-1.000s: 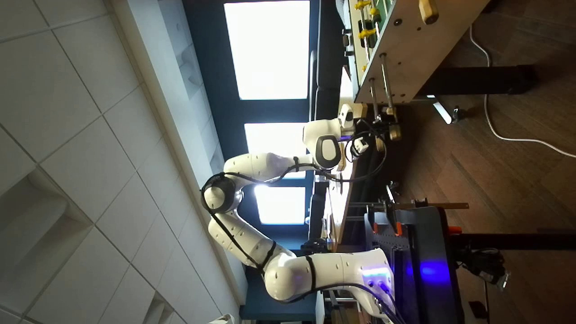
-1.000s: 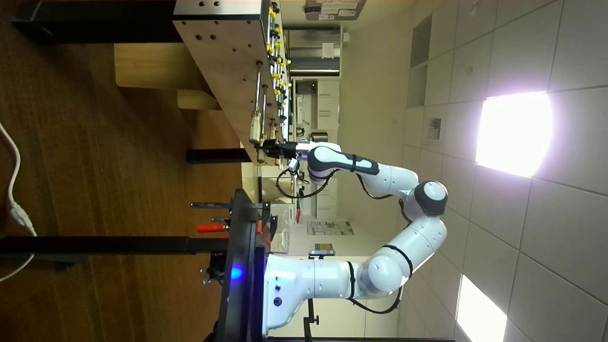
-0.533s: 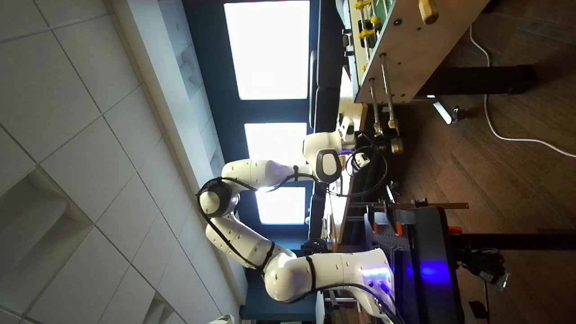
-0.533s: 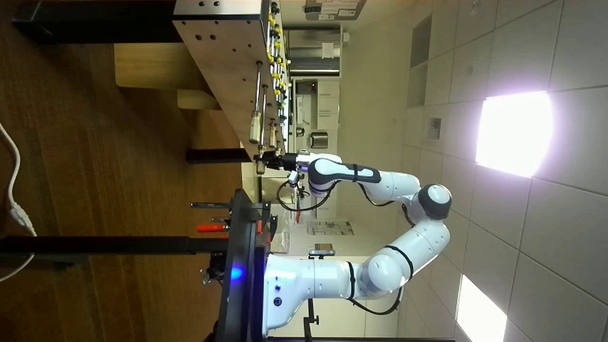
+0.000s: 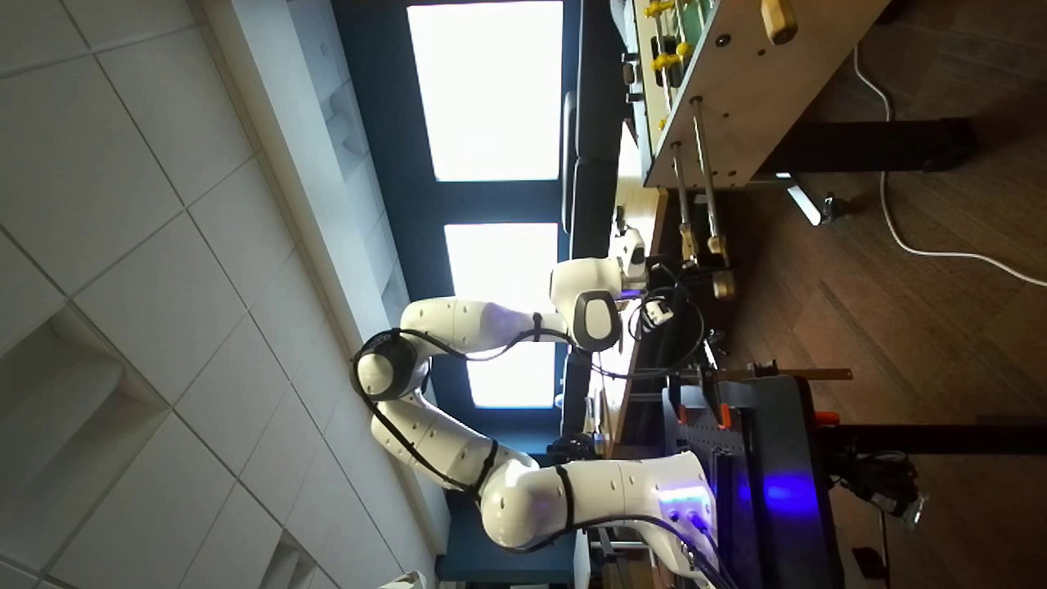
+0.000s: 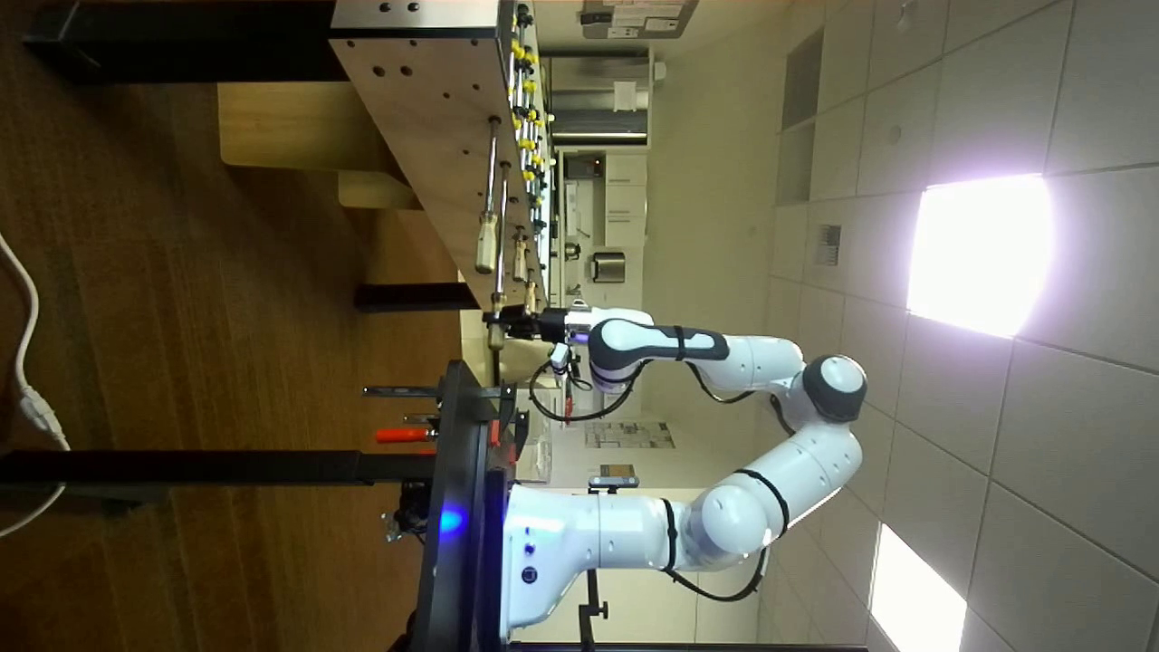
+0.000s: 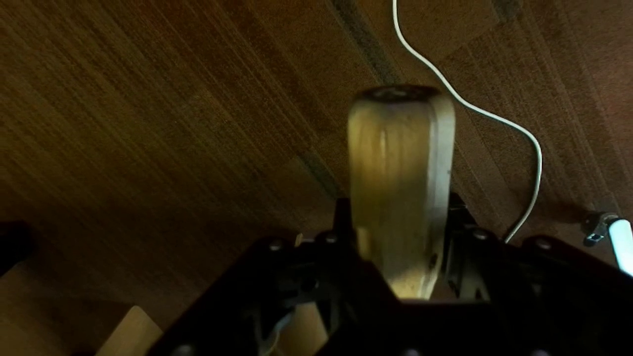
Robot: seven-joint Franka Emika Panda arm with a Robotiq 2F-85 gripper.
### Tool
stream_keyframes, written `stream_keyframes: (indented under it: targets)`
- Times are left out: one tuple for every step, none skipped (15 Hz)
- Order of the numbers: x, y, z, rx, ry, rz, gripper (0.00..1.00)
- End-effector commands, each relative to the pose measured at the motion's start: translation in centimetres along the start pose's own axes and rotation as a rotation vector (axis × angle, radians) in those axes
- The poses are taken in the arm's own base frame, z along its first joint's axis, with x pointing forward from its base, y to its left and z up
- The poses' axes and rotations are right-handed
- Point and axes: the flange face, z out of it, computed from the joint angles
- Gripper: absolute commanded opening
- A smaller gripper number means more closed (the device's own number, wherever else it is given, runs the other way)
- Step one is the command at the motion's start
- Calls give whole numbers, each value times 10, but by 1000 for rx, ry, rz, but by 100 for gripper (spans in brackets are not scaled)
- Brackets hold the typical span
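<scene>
A pale wooden handle (image 7: 390,148) fills the middle of the wrist view, with a dark worn end. My black gripper (image 7: 400,212) has one finger on each side of it and is shut on it. The handle (image 6: 496,337) sits on the end of a metal rod (image 6: 502,226) that sticks out of the side of a foosball table (image 6: 426,118). The gripper (image 6: 494,320) and the handle (image 5: 724,286) also show in both exterior views. The fingertips are partly hidden behind the handle in the wrist view.
Another rod's handle (image 6: 486,244) stands beside the held one, closer to the foosball table. More handles (image 6: 521,261) lie along the same side. The robot's black stand (image 5: 777,458) carries clamps, one with a red handle (image 6: 405,436). A white cable (image 7: 536,148) runs over the floor.
My gripper has moved away from the foosball table toward the robot's base, with the handle in it. The rod has slid further out, and a yellow figure on the table has shifted with it.
</scene>
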Motion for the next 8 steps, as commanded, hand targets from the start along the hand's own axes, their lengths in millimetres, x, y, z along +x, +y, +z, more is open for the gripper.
stream_keyframes:
  targets:
    - [-40,-37,-37,28,-23,22,14]
    - [-42,-37,-38,28,-24,23,14]
    - [-44,-37,-38,28,-26,24,14]
    - [-47,-37,-38,28,-26,25,14]
    - [-49,-37,-38,27,-27,25,14]
    - [-50,-37,-39,27,-28,26,14]
    - [-52,-37,-39,27,-29,26,14]
    - [-54,-37,-39,27,-30,26,14]
